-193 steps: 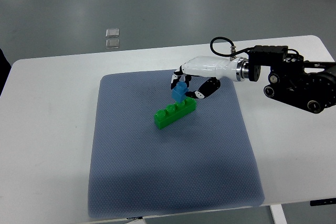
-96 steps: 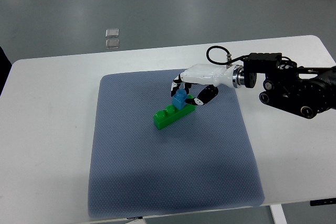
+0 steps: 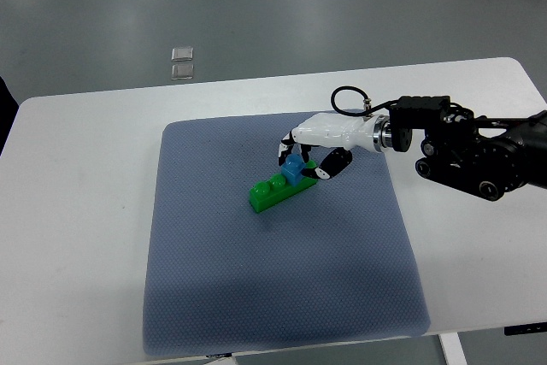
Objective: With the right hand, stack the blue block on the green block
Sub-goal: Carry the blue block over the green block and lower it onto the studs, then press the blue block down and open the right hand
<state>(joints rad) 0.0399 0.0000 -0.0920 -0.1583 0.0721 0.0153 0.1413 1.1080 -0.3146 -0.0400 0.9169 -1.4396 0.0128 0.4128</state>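
Just right of centre frame, the right hand (image 3: 309,153) pinches the blue block (image 3: 295,168) between curled fingertips, the block sitting on the right end of the green block (image 3: 278,189). Small, rigid, light plastic by the look of it (smooth sides, likely slippery), so a grip on opposite side faces seems best. Whether the studs are fully seated, I cannot tell. Around them the grey mat (image 3: 256,297) lies open toward the lower frame, and the white table (image 3: 77,211) edge is well apart.
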